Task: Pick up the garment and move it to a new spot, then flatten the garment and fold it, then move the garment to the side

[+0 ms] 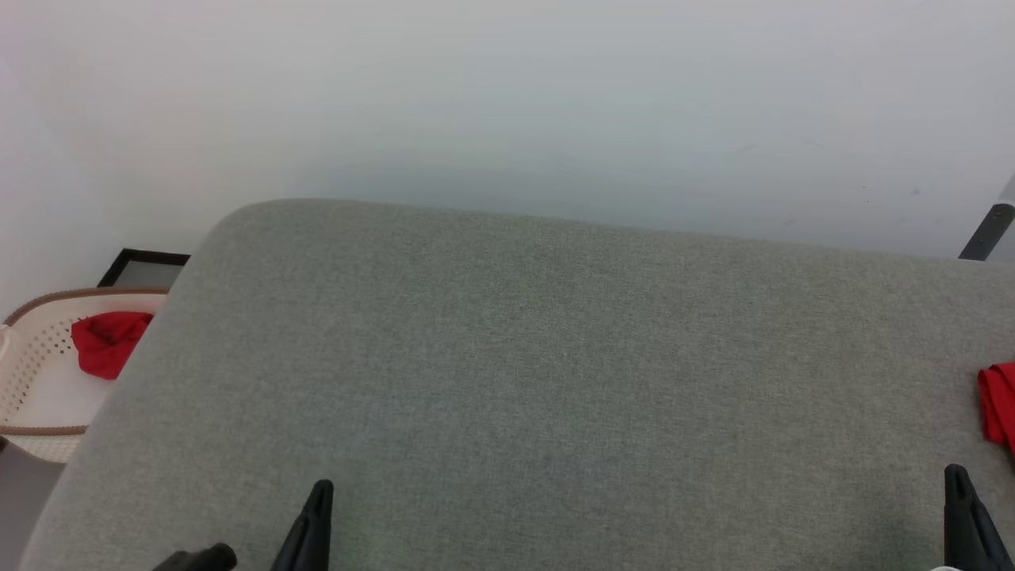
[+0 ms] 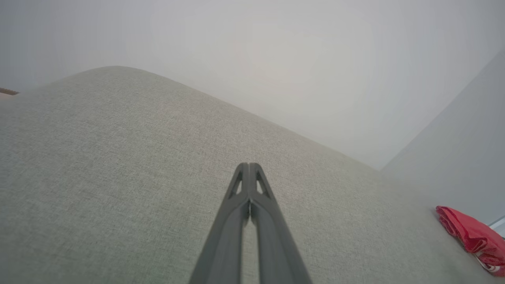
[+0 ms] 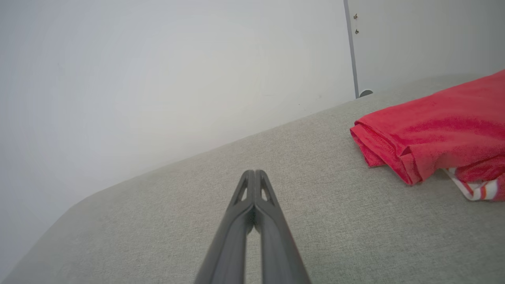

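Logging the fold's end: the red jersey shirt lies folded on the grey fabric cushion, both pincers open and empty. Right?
No: both pincers are shut, not open. The left wrist view shows it for the left pincer, the right wrist view for the right pincer. The red jersey shirt does lie folded on the grey fabric cushion; nothing is held.

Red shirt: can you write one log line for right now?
garment: folded, right side of gray pad | left gripper: shut, empty | right gripper: shut, empty

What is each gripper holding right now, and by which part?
Nothing. The left gripper and right gripper are both shut empty; the garment lies folded on the grey surface, apart from both.
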Available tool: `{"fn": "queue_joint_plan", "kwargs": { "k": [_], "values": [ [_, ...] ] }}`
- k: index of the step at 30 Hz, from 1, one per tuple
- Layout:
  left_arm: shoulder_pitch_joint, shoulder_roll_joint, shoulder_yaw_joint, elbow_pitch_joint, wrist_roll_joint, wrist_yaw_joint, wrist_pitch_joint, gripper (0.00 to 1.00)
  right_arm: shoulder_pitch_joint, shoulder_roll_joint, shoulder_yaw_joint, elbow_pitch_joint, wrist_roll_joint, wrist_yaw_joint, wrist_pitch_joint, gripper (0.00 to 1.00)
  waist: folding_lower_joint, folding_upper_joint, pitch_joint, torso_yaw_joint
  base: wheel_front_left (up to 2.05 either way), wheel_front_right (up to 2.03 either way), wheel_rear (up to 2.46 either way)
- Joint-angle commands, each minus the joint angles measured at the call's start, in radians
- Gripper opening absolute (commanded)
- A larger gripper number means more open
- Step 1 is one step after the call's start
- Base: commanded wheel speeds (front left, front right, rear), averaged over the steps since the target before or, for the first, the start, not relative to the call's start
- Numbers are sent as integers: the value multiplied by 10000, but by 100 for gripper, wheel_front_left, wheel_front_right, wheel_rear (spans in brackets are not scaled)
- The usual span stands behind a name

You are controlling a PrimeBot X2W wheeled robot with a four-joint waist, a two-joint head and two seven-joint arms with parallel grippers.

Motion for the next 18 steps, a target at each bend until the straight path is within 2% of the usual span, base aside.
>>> {"fn": "queue_joint_plan", "kwargs": {
  "k": [1,18],
  "values": [
    [-297,20,114,-56,-456,1,72,0,-292,-60,45,-46,523,-1,70,0,0,0,4,-11,0,0,0],
    [-815,-149,438,323,-2761,-13,644,0,-808,-77,303,451,2962,-2,496,0,0,0,42,-110,0,0,0]
  ]
}}
